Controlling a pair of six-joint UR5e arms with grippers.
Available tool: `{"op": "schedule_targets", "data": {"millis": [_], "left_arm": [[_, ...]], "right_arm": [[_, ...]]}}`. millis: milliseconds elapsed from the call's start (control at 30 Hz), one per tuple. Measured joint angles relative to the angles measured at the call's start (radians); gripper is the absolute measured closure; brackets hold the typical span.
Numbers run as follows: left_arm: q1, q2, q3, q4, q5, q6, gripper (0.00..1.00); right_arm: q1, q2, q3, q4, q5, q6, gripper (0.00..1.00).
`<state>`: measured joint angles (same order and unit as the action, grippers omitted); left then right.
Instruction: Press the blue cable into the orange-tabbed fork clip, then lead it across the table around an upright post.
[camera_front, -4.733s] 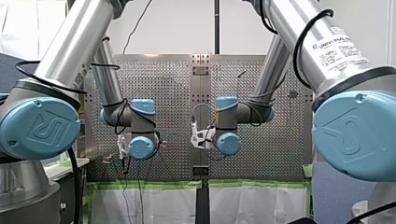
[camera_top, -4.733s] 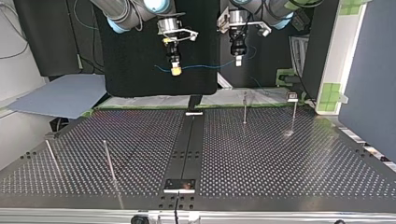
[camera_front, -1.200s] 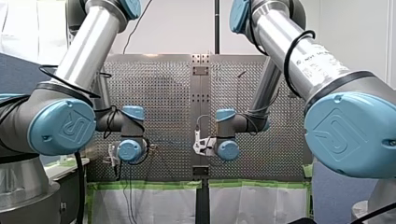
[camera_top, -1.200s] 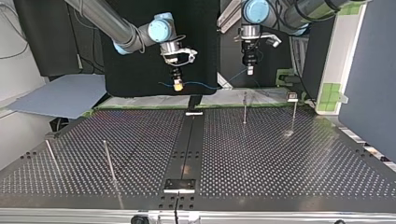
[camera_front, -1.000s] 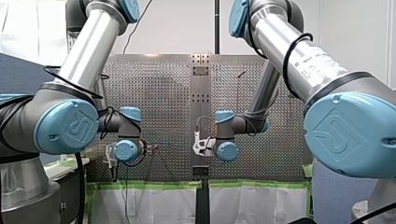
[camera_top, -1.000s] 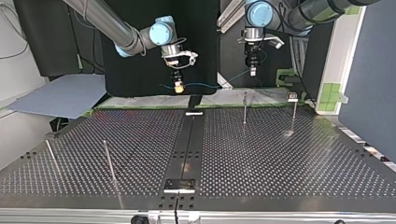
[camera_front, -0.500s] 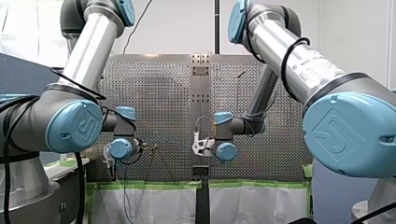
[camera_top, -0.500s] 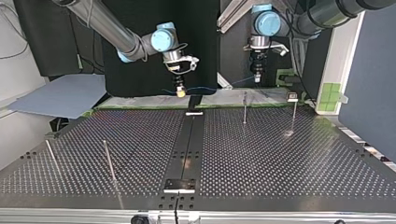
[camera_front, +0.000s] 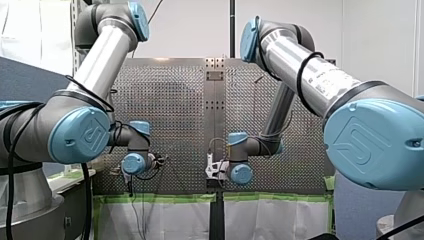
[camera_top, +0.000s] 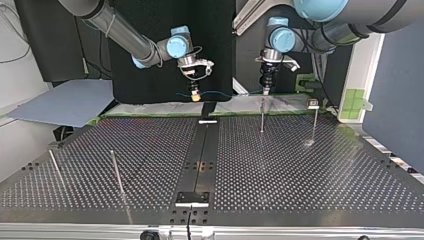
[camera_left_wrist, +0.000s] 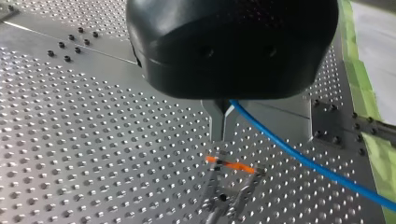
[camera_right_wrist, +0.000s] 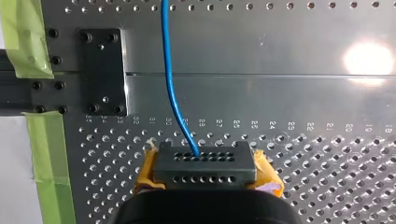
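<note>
My left gripper (camera_left_wrist: 220, 135) and my right gripper (camera_right_wrist: 203, 156) each clamp tight on the one blue cable (camera_left_wrist: 299, 161). It passes beside the one orange-tabbed fork clip (camera_left_wrist: 231, 166), not in it.

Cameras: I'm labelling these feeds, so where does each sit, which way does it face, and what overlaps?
Front: behind and above the arms, facing over the table; left arm and right arm show.
Top: across the table, facing the arms; left gripper and right gripper hang in.
Left wrist: along left gripper, at the clip.
Right wrist: along right gripper, at the table.
Both wrist views share the cable.
</note>
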<state>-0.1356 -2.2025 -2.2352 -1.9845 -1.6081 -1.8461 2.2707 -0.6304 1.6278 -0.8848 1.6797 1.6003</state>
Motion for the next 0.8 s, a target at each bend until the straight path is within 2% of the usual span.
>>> {"op": "schedule_targets", "data": {"millis": [167, 367, 567, 800], "left_arm": [[0.005, -0.044, 0.041, -0.018, 0.015, -0.013, 0.98], [0.034, -0.093, 0.053, -0.022, -0.01, -0.013, 0.98], [0.08, -0.105, 0.054, -0.002, 0.004, -0.01, 0.98], [0.092, -0.106, 0.054, 0.016, 0.045, -0.009, 0.98]], "right_arm": [[-0.002, 0.022, -0.025, 0.009, -0.001, -0.004, 1.0], [-0.002, 0.049, -0.052, 0.036, -0.001, -0.006, 1.0], [-0.002, 0.053, -0.064, 0.048, -0.001, -0.009, 1.0], [0.004, 0.054, -0.094, 0.074, -0.003, -0.016, 1.0]]}}
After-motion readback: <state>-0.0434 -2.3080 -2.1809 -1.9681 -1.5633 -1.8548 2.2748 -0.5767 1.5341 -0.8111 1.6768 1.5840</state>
